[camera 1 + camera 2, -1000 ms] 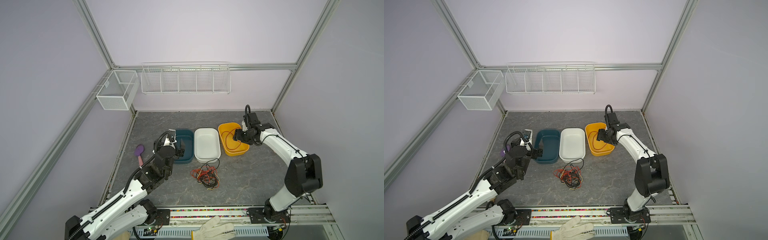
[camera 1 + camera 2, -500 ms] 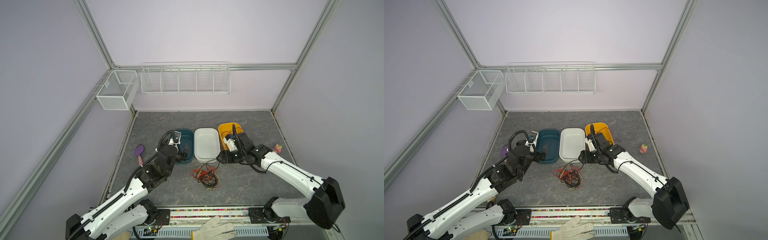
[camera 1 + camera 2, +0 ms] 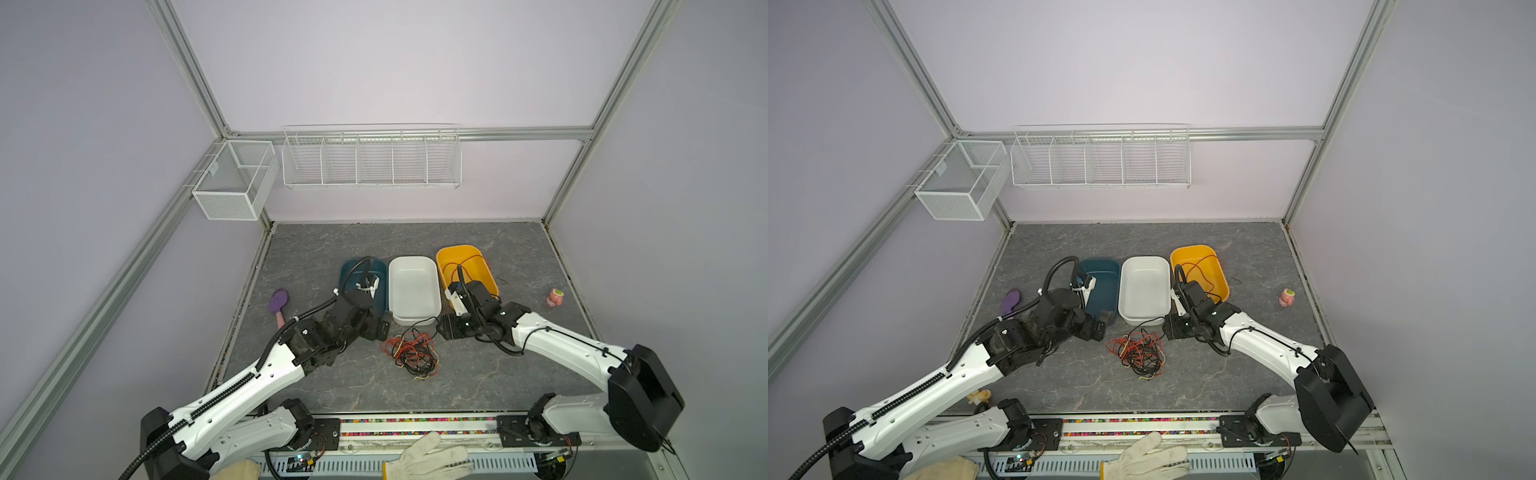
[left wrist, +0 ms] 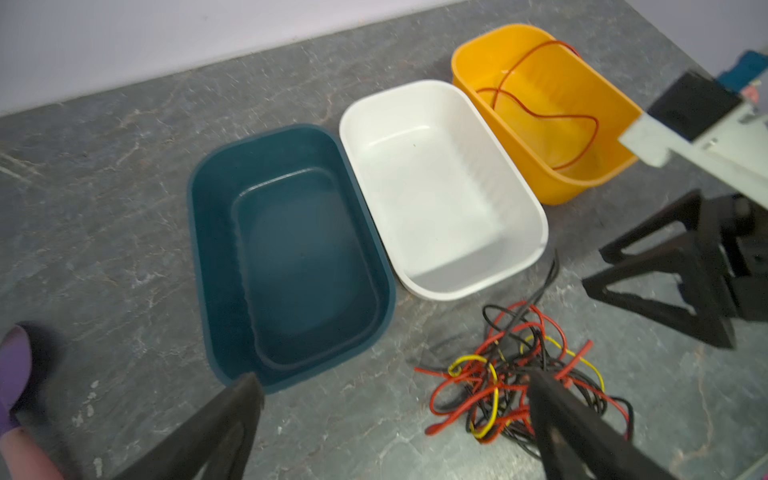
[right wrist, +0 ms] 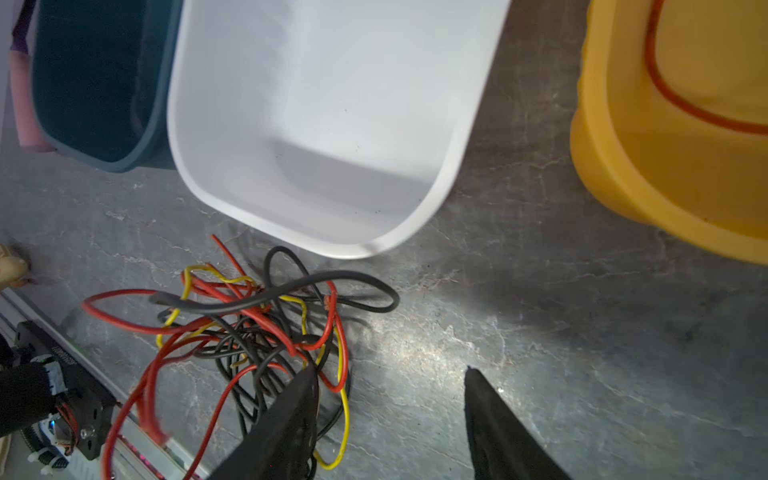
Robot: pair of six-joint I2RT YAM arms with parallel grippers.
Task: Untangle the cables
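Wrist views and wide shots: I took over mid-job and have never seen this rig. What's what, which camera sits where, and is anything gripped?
Two white robot arms with two-fingered grippers work over a grey table. The two wide pictures come from one overhead camera pair. The close-ups come from a camera on each wrist. On the table a tangle of red, black and yellow cables lies in front of a teal bin, a white bin and a yellow bin. One red cable lies in the yellow bin. The left gripper and right gripper sit on either side of the tangle, both open and holding nothing.
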